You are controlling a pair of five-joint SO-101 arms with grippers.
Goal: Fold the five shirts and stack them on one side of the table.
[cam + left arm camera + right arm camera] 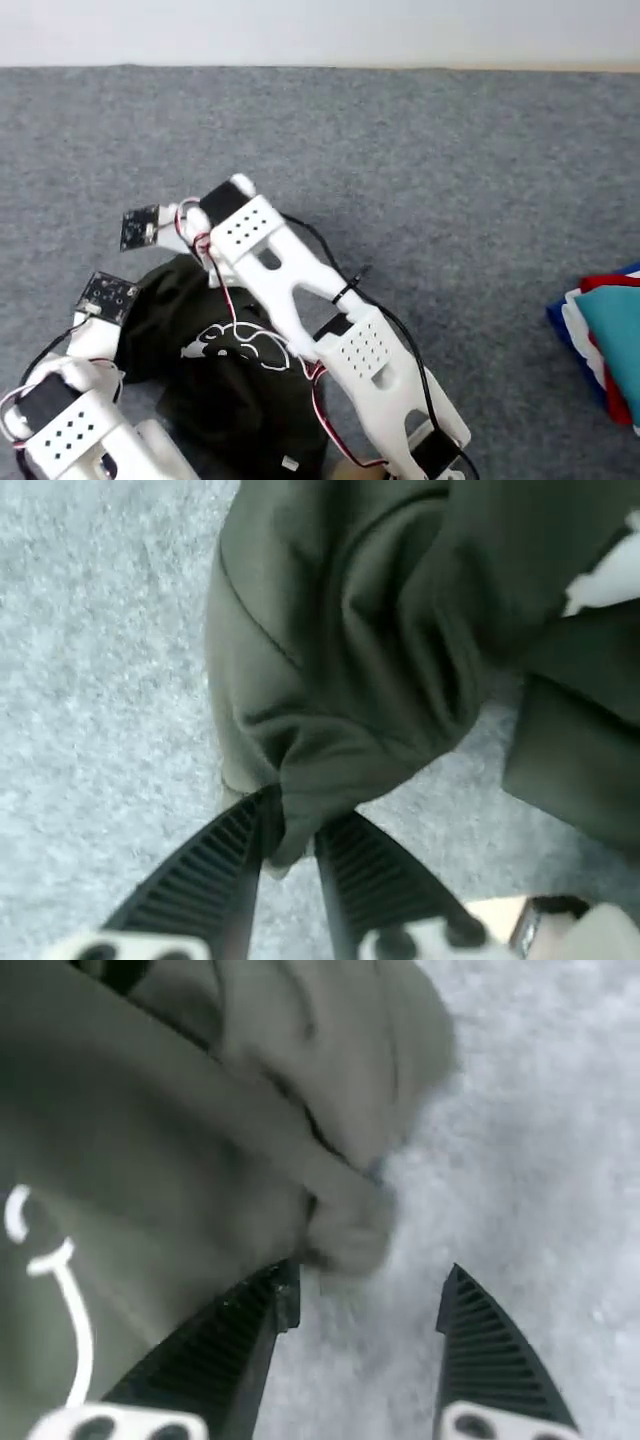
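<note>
The left gripper (300, 810) clamps the crumpled dark-olive cotton shirt (240, 400). From above, the shirt lies at six o'clock from the partly open right gripper (372, 1275).

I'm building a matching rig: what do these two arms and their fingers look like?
Both arms are white plastic with rows of round holes, black motor blocks at the joints, and red, white and black cables along them. Each carries a small dark circuit board. The fingers are black, tapered and ribbed.
</note>
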